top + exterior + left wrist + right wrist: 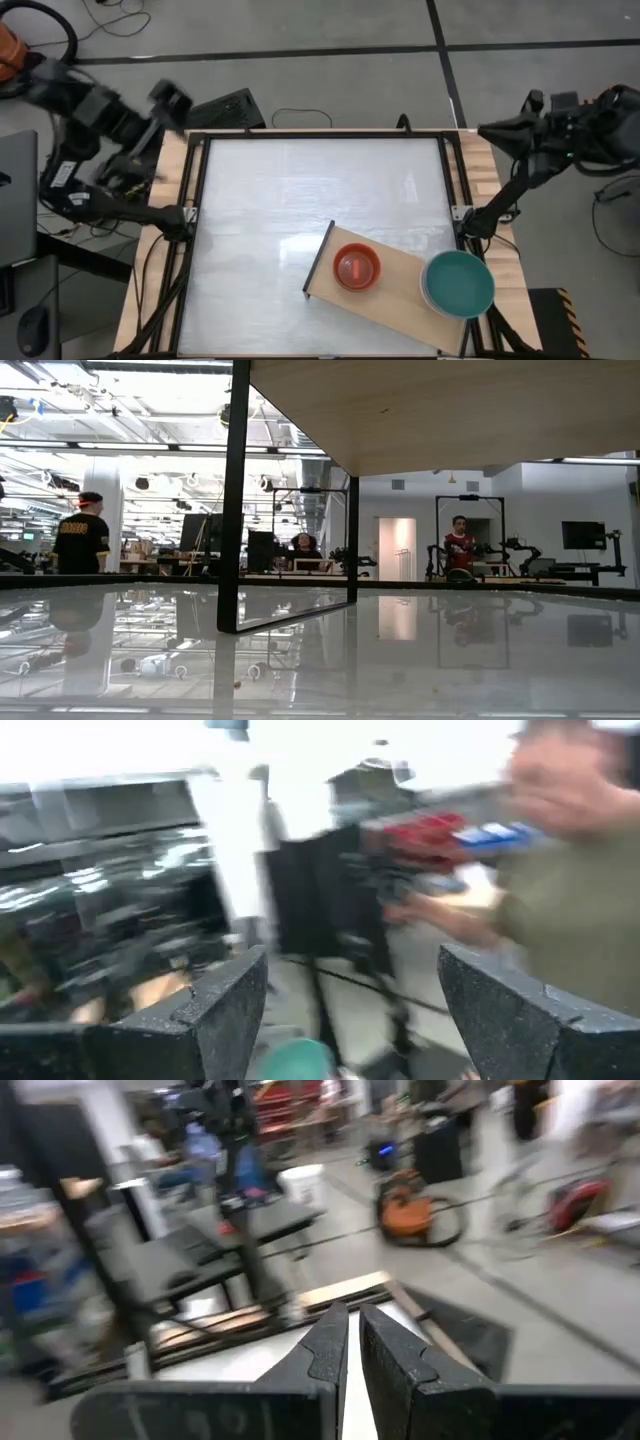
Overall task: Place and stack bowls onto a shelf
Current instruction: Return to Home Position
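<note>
The shelf [395,295] is a light-wood board with a dark edge, lying slantwise across the table's near right part. A red bowl [356,267] sits on it near the dark end. A teal bowl [459,283] rests on a paler bowl at the board's right end. My left gripper [350,1010] is raised beyond the table's far left corner and open. My right gripper [352,1342] is raised beyond the table's far right corner and shut. The other bowls are out of view.
The white tabletop [300,200] has a dark frame with wooden borders. In the low view the shelf's underside [450,410] and its dark leg [235,500] stand close to the camera. A person [570,870] shows close in the left wrist view; others stand in the room.
</note>
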Robot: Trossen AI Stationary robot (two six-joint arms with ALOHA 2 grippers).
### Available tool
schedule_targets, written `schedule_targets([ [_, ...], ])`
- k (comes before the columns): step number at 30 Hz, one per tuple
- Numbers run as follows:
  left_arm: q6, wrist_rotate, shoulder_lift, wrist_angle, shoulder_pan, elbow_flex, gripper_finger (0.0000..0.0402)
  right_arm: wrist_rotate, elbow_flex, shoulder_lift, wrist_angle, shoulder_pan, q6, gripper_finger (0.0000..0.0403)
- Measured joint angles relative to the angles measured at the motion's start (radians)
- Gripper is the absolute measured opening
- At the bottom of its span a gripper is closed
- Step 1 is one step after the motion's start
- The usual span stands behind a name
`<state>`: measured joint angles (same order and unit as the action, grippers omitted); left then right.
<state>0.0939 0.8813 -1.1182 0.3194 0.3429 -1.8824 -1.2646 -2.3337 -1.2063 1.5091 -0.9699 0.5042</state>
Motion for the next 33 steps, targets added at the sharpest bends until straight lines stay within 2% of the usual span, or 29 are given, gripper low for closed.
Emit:
schedule_targets([
  [1,-0.005,0.051,0.01,0.014,0.018,0.0,0.0279,0.034,0.0,0.014,0.002,0.0,0.007,0.0059],
  [3,0.069,0.07,0.029,0.048,0.078,0.0,0.0279,0.09,0.001,0.039,0.004,-0.007,-0.018,0.0059],
  [7,0.162,0.184,0.025,0.157,0.195,0.001,0.0279,0.097,0.001,0.094,-0.02,-0.051,-0.099,0.0059],
  [11,0.266,0.296,-0.014,0.189,0.239,0.063,0.0279,0.1,0.0,0.171,-0.022,-0.104,-0.158,0.0059],
  [17,0.206,0.411,-0.085,0.186,0.291,0.226,0.0279,0.1,0.072,0.315,-0.03,-0.236,-0.166,0.0059],
  [21,0.126,0.456,-0.092,0.117,0.348,0.324,0.0279,0.003,0.245,0.439,-0.023,-0.352,-0.072,0.0059],
  [26,0.098,0.59,-0.097,0.065,0.433,0.439,0.0279,-0.135,0.554,0.637,-0.026,-0.486,0.115,0.0059],
  [30,0.044,0.654,-0.083,0.097,0.513,0.512,0.0279,-0.226,0.814,0.769,-0.054,-0.486,0.247,0.0059],
  [33,0.003,0.601,-0.077,0.145,0.554,0.564,0.0279,-0.268,0.978,0.842,-0.082,-0.488,0.371,0.0059],
])
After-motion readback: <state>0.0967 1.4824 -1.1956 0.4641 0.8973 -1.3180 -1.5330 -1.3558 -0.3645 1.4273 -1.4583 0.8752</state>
